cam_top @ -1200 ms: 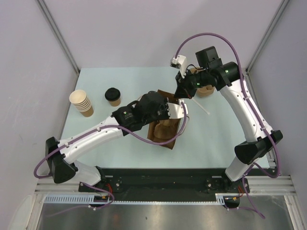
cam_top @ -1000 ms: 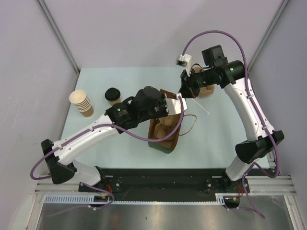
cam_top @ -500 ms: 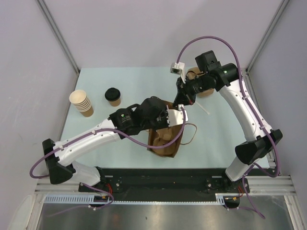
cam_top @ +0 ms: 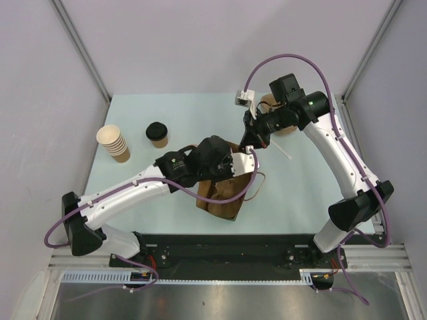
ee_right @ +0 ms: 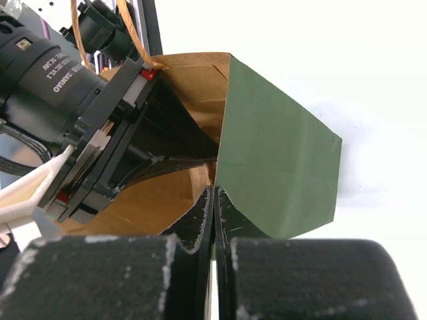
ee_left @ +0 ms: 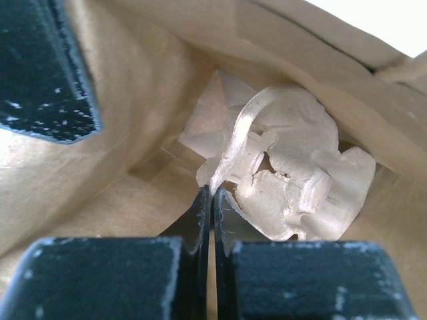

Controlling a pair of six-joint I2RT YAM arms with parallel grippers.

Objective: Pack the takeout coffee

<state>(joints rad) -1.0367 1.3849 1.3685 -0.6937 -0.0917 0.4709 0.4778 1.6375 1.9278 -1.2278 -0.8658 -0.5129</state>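
Paper bag [cam_top: 222, 202] nearer, clamped left gripper [ee_left: 212, 199] inside, rim in right gripper [ee_right: 214, 195]; takeout coffee [cam_top: 157, 133] upright.

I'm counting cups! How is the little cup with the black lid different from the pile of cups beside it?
The coffee cup wears a black lid; the stack of paper cups is open on top. The coffee cup is one darker brown cup; the stack is several paler cups nested together. Both stand upright, close to each other.
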